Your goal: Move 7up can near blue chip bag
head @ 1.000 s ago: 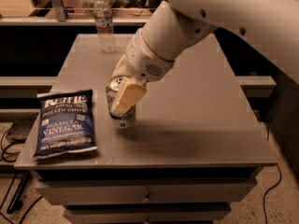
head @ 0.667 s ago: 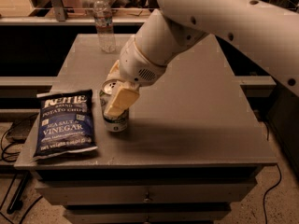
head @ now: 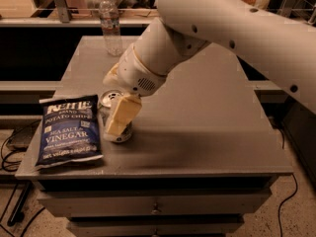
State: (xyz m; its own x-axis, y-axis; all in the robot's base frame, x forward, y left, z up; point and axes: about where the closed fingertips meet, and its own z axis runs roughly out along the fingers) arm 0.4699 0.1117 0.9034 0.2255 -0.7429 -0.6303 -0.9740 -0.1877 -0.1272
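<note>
Over the last second the gripper [head: 117, 125], now wide open at the 7up can [head: 110, 99], has moved it across the table [head: 207, 122] toward eight o'clock; the gap to the blue chip bag [head: 69, 130] has closed, and the can is now just beside the bag's three o'clock edge
</note>
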